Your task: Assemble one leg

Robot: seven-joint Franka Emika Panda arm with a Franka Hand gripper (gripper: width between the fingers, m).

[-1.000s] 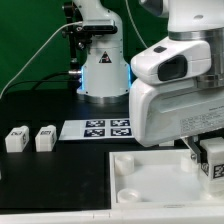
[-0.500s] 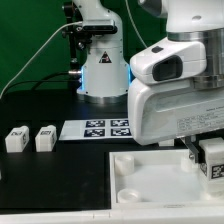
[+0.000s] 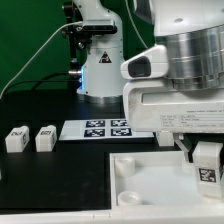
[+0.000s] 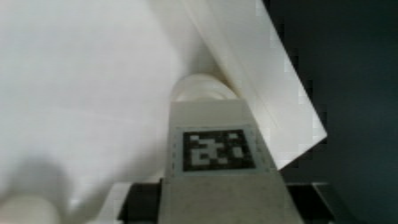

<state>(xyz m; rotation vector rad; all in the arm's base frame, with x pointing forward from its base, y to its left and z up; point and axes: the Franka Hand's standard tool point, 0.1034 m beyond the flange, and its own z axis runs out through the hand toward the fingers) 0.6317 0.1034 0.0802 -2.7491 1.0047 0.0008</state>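
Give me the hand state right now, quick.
hand: closed, holding the leg between its fingers.

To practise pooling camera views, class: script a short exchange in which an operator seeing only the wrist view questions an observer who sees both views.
Operator: I see only the leg in the gripper. Any other legs?
Observer: Two spare legs stand apart from each other at the exterior view's left.
Operator: What lies beside them?
Observer: The marker board, flat on the table, toward the exterior view's right of them.
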